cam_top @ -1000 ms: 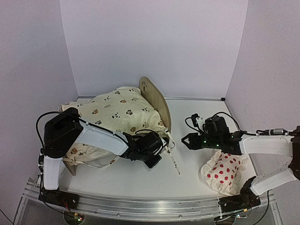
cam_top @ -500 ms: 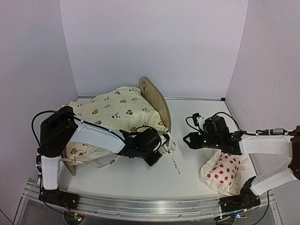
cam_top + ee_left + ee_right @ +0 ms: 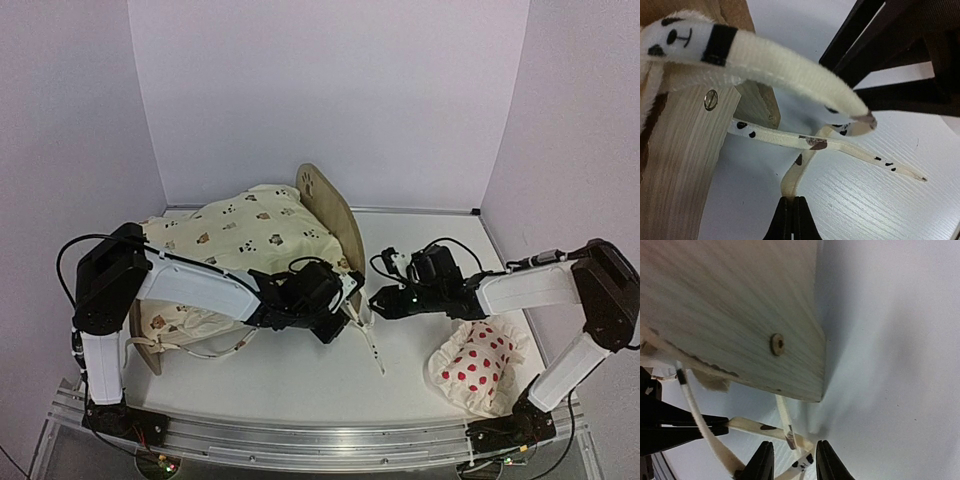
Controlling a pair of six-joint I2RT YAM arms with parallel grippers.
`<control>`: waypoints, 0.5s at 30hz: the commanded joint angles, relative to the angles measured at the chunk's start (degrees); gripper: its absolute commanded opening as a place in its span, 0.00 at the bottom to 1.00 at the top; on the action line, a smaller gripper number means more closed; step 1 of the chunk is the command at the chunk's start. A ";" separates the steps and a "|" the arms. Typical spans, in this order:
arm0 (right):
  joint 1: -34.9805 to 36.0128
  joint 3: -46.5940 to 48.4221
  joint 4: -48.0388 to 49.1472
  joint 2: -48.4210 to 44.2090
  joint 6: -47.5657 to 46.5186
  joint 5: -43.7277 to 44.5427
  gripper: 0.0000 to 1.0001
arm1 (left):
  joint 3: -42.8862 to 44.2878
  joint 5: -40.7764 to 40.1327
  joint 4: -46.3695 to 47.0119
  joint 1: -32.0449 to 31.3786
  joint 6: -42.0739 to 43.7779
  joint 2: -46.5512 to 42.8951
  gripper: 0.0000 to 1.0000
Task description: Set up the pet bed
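The pet bed's plywood end board (image 3: pixel 327 205) with paw cutout stands upright at mid-table, and the cream animal-print cushion (image 3: pixel 250 235) is heaped over the frame. My left gripper (image 3: pixel 336 322) sits at the bed's near right corner, shut on a cream tie strap (image 3: pixel 799 167) of the cushion. Its closed tips (image 3: pixel 790 201) pinch the strap's end beside the wooden leg (image 3: pixel 680 170). My right gripper (image 3: pixel 374 300) faces it from the right. Its jaws (image 3: pixel 794 452) stand open astride crossed tie straps (image 3: pixel 756 426) below the board's corner (image 3: pixel 735 305).
A white pillow with red dots (image 3: pixel 478 365) lies at the near right beside the right arm. One loose tie strap (image 3: pixel 372 348) trails over the white table (image 3: pixel 420 240). Lilac walls close in the back and both sides.
My right arm has reached left to the bed's corner, its jaws narrowing around the straps. The left gripper has shifted slightly right and farther back, still holding the tie.
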 commanded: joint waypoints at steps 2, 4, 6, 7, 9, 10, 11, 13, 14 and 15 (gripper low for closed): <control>-0.16 3.33 5.42 3.70 -3.87 -9.87 0.31 | 3.44 -0.54 4.56 0.76 1.18 -0.63 0.00; -0.19 3.72 5.50 4.95 -4.93 -10.84 0.31 | 4.01 -0.41 4.84 0.88 1.44 -0.30 0.00; -0.24 3.71 5.61 5.73 -6.03 -11.74 0.31 | 4.53 -0.36 4.91 1.08 1.61 -0.08 0.00; -0.24 3.61 5.75 5.88 -6.51 -12.31 0.31 | 4.75 -0.36 4.86 1.13 1.64 0.11 0.00; -0.33 3.29 6.15 6.07 -7.59 -14.45 0.31 | 5.02 -0.22 4.89 1.42 1.69 0.31 0.00; -0.31 3.18 6.35 6.10 -8.02 -15.09 0.32 | 5.10 -0.12 4.86 1.52 1.68 0.36 0.00; -0.33 3.08 6.46 6.11 -8.34 -15.43 0.32 | 5.12 -0.03 4.88 1.57 1.69 0.39 0.00; -0.43 2.91 6.58 6.03 -9.07 -16.06 0.34 | 5.28 0.08 4.87 1.65 1.69 0.36 0.00; -0.51 2.74 6.77 5.94 -9.49 -16.62 0.36 | 5.30 0.11 4.89 1.70 1.69 0.40 0.00; -0.59 2.57 7.00 5.87 -9.86 -17.17 0.37 | 5.33 0.16 4.89 1.74 1.70 0.44 0.00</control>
